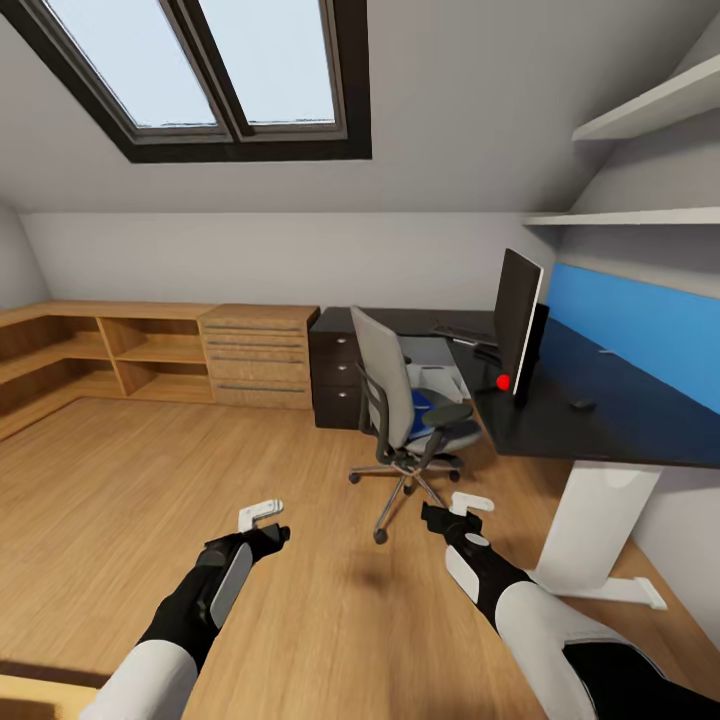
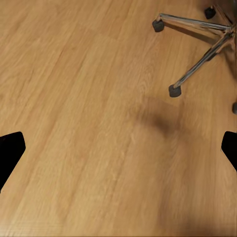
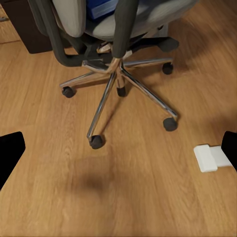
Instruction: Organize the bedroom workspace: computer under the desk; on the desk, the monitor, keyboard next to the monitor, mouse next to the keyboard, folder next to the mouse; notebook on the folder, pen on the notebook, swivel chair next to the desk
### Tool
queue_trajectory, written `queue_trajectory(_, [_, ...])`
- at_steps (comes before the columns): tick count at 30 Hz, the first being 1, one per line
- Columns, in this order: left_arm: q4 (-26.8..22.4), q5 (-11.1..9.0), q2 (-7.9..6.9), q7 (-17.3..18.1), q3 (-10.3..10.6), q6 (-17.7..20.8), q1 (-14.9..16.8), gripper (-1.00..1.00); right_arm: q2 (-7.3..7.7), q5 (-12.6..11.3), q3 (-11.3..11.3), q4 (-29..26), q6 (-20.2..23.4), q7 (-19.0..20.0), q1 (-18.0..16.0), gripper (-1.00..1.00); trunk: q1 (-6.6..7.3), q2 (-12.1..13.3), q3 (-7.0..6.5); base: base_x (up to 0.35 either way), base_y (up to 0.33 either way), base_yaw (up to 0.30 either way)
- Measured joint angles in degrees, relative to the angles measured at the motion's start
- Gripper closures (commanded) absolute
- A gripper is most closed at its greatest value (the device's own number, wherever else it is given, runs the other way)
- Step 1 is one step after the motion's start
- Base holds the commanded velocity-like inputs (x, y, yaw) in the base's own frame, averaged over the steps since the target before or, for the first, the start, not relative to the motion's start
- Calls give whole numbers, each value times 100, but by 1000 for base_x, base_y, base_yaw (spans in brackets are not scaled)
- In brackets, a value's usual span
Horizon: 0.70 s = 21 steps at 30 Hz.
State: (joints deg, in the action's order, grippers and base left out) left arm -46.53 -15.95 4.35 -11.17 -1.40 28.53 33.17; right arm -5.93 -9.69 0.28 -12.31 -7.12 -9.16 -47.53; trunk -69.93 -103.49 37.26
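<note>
The grey swivel chair [image 1: 395,400] stands on the wooden floor in front of the black desk [image 1: 610,420], side-on to me. On its seat lies the blue folder [image 1: 427,410], which also peeks out in the right wrist view [image 3: 101,7]. The black monitor [image 1: 518,320] stands on the desk, edge-on to me. The small black mouse [image 1: 582,404] lies on the desk to its right. A dark flat shape at the desk's far end looks like the keyboard [image 1: 462,329]. A pale box under the desk behind the chair looks like the computer [image 1: 440,378]. My left gripper [image 1: 262,516] and right gripper [image 1: 466,506] hang open over the floor, short of the chair.
A light wooden dresser [image 1: 260,355] and open shelving [image 1: 150,355] line the back wall. Dark drawers [image 1: 335,385] stand at the desk's left end. The desk's white leg and foot [image 1: 600,530] rest right of my right arm. The chair's chrome base [image 3: 118,79] spreads over the floor.
</note>
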Motion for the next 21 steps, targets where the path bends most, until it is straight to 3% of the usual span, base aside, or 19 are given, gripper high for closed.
queue_trajectory(4, [-656,6,-13,9,-1,-12,-347,-100,4,-2,1,1,18,1,-5,-100,-88,-161,72,0,0,0])
queue_trajectory(8, [-1795,11,-8,11,26,34,-996,-100,10,-2,2,-4,68,2,-6,-100,-176,-321,144,0,0,0])
queue_trajectory(10, [-2881,5,-1,18,154,65,-1632,-100,13,-2,1,-9,94,2,-6,-100,-219,-402,180,0,0,0])
queue_trajectory(12, [-3783,4,-8,25,457,86,-2293,-100,9,11,0,-6,103,-2,-4,-100,-263,-482,216,0,0,0])
queue_trajectory(18, [-4156,0,-96,26,605,95,-2650,-100,0,107,7,-8,92,0,1,-100,-395,-722,323,0,0,0])
queue_trajectory(19, [-4219,-4,-198,26,629,97,-2710,-100,8,136,4,-29,74,9,2,-100,-417,-762,341,0,0,0])
queue_trajectory(21, [-4232,-4,-233,26,635,96,-2725,-100,11,142,6,-36,70,13,2,-100,-461,-842,377,0,0,0])
